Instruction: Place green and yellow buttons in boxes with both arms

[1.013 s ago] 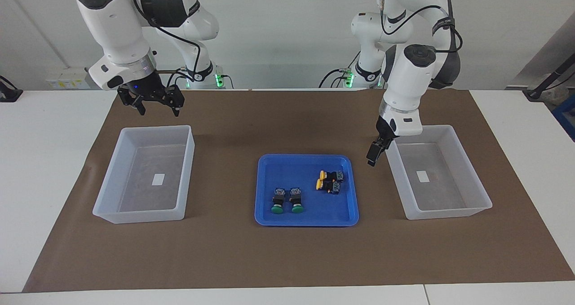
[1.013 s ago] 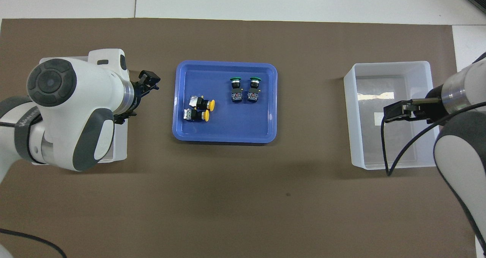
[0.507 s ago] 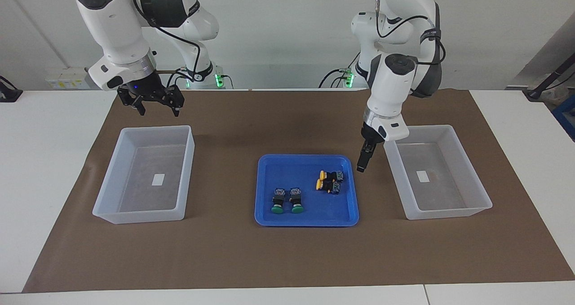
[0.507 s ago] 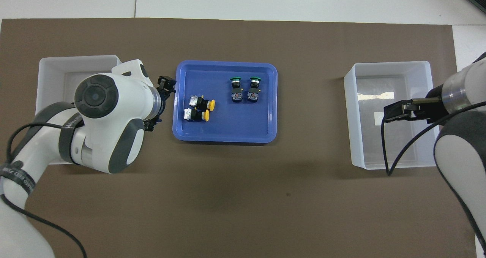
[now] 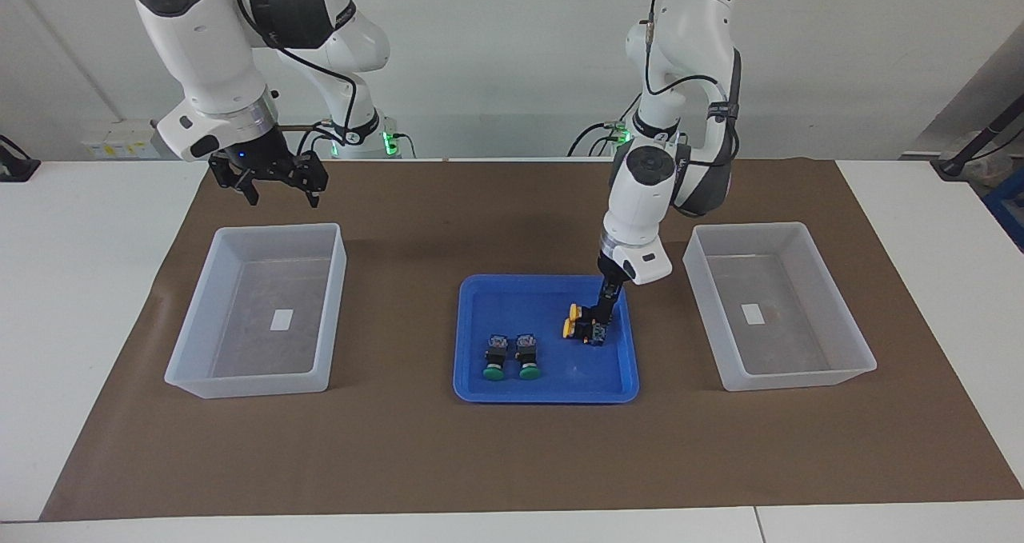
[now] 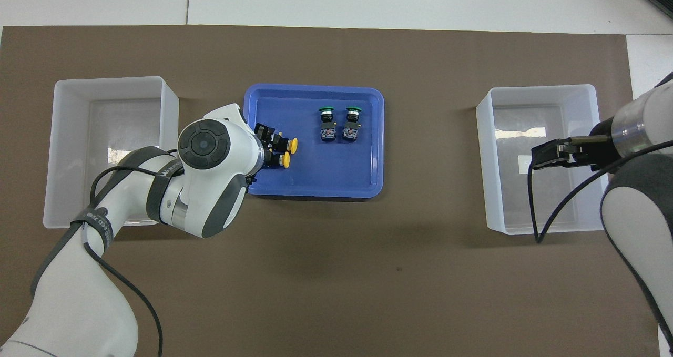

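My left hand is down in the blue tray, its fingers spread wide at the terminal ends of the two yellow buttons, holding nothing. They lie touching, so I may catch both or push one away. The green buttons lie well apart from this hand. Both boxes hold no buttons. My right hand waits open above its box.
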Motion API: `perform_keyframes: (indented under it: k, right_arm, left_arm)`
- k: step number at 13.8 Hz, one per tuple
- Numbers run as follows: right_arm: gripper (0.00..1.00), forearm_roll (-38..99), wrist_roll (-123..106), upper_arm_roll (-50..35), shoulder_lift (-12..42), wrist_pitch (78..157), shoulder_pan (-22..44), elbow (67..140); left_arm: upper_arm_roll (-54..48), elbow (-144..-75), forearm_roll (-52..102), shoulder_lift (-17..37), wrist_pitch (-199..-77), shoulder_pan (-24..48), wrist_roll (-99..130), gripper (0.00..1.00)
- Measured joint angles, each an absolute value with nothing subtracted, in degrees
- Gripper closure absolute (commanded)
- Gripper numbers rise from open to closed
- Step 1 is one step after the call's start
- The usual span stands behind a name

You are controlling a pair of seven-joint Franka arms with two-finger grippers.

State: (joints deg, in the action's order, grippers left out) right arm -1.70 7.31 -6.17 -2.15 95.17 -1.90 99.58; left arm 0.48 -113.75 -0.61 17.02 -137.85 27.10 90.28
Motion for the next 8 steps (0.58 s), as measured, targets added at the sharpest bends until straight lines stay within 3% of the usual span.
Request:
perform_keyframes:
  k: [8]
  right_arm:
    - [0.0,-1.7,7.31,-6.17,-2.15,95.17,-1.9,99.58]
  left_arm:
    - [0.5,-113.78,-0.63,18.07,-137.84,30.43,93.66,0.0]
